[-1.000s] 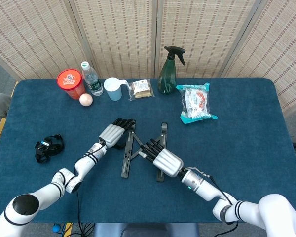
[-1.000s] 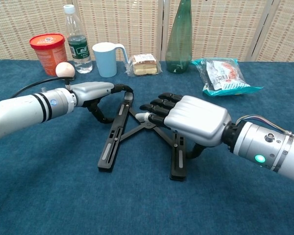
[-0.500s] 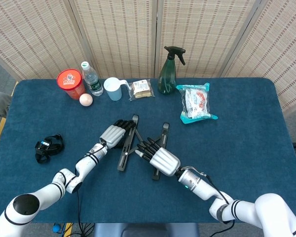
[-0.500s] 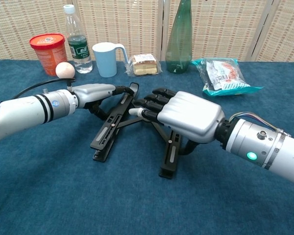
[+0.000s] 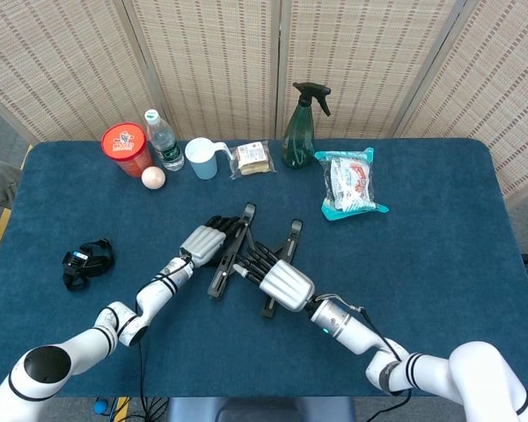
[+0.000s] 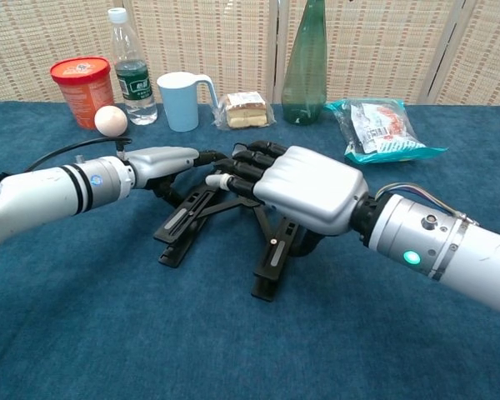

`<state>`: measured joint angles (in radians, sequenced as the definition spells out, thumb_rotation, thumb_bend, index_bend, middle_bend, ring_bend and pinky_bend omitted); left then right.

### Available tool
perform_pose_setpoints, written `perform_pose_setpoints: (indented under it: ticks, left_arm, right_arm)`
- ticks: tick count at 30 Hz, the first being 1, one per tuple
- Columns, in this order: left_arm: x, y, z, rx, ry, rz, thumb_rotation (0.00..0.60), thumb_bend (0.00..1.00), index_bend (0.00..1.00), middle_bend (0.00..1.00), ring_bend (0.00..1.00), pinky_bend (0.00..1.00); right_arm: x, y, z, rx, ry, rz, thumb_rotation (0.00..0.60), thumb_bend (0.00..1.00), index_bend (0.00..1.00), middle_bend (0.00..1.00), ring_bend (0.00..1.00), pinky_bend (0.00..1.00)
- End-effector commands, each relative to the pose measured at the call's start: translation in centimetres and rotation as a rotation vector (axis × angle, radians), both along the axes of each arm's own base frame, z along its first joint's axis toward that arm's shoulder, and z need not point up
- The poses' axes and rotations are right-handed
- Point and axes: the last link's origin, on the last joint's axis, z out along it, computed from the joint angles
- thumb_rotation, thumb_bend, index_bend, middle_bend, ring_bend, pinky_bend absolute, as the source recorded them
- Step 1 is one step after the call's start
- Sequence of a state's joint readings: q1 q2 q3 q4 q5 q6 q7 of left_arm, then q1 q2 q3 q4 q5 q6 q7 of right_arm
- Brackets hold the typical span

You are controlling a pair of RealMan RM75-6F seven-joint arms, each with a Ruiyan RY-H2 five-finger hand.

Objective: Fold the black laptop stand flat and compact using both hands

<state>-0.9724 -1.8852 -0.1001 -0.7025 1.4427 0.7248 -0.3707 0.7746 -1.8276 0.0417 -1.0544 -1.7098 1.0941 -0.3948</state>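
Black laptop stand (image 5: 246, 255) on table (image 5: 440, 281), between both hands. Left hand (image 5: 204, 240) grips left rail; right hand (image 5: 280, 280) curled over right rail. Beyond fingertips: cup (image 5: 202, 158), snack pack (image 5: 253, 158), spray bottle (image 5: 300, 127). Strap (image 5: 86, 262) far left.

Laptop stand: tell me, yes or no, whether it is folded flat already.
No: the black laptop stand has its two bars still apart, nearly parallel.

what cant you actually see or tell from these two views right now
- Middle hinge of the black laptop stand: covered by the right hand in both views.
- Left hand: its fingertips sit behind the stand's left bar in the chest view, so how it holds the bar is unclear.
- Spray bottle: its top is cut off by the chest view's upper edge.
- Black object at the table's left: too small to identify in the head view, absent from the chest view.
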Motion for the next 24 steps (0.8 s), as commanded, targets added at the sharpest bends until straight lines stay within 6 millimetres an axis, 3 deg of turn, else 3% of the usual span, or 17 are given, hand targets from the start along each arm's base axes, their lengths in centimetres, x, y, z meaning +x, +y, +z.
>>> perform_pose_setpoints:
  ticks: [1,24]
  left_arm:
    - [0.1,-0.1,-0.1,-0.002,-0.001,-0.003,0.6,0.27,0.0,0.0,0.0,0.0]
    - [0.8,-0.8,-0.1,-0.019,0.0,-0.036,0.6,0.27,0.0,0.0,0.0,0.0]
  right_arm:
    - [0.3,-0.1,-0.1,-0.001,0.0,0.003,0.6,0.0,0.0,0.0,0.0,0.0]
    - [2.3,-0.8,-0.6,0.0,-0.032,-0.005,0.6,0.0,0.0,0.0,0.0,0.0]
